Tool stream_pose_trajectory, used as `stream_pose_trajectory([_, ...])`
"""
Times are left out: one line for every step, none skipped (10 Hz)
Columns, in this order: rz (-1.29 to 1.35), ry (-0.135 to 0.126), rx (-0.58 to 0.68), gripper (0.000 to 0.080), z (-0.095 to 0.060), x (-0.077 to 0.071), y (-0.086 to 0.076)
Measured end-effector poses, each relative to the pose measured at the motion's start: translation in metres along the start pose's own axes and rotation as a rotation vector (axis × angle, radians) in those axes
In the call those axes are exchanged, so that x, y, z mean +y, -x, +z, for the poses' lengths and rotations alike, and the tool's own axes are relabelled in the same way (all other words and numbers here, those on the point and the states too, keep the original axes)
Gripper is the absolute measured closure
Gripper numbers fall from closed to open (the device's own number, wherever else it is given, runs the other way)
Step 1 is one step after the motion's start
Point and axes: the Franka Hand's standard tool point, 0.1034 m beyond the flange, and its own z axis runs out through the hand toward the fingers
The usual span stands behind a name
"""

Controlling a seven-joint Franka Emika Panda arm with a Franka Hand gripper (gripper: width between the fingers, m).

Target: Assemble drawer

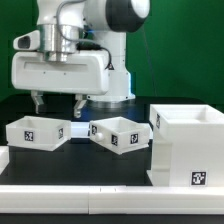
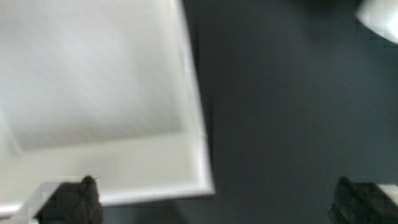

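The large white box shell (image 1: 188,146) stands at the exterior view's right, with a tag on its front. Two shallow white trays lie on the black table: one (image 1: 37,132) at the left, one (image 1: 121,135) in the middle, tilted, close to the shell. My gripper (image 1: 57,102) hangs open and empty above and just behind the left tray, fingers spread wide. In the wrist view a white tray (image 2: 98,90) fills one side, blurred; my two dark fingertips (image 2: 70,202) show at the edge, one over the tray's rim, the gripper (image 2: 219,203) holding nothing.
A long white bar (image 1: 110,207) runs along the table's front edge. The white arm body (image 1: 70,65) looms over the left and middle trays. Dark table (image 2: 285,110) shows between the fingers.
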Motion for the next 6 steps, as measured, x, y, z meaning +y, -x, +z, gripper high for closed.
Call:
stream_pose_trajectory([0.023,0.009,-0.022,0.0151,0.008,0.017,0.009])
stream_pose_trajectory([0.031,0.022,-0.035,0.0151,0.016,0.024,0.014])
stream_pose_trajectory([0.029,0.048,-0.035,0.0151,0.025,0.03,0.021])
stream_pose_trajectory([0.027,0.064,-0.036,0.0151,0.031,0.032,0.028])
stream_pose_trajectory([0.038,0.066,-0.036,0.0151,0.033,0.025,0.032])
stream_pose_trajectory([0.036,0.063,-0.037,0.0151,0.033,0.018,0.034])
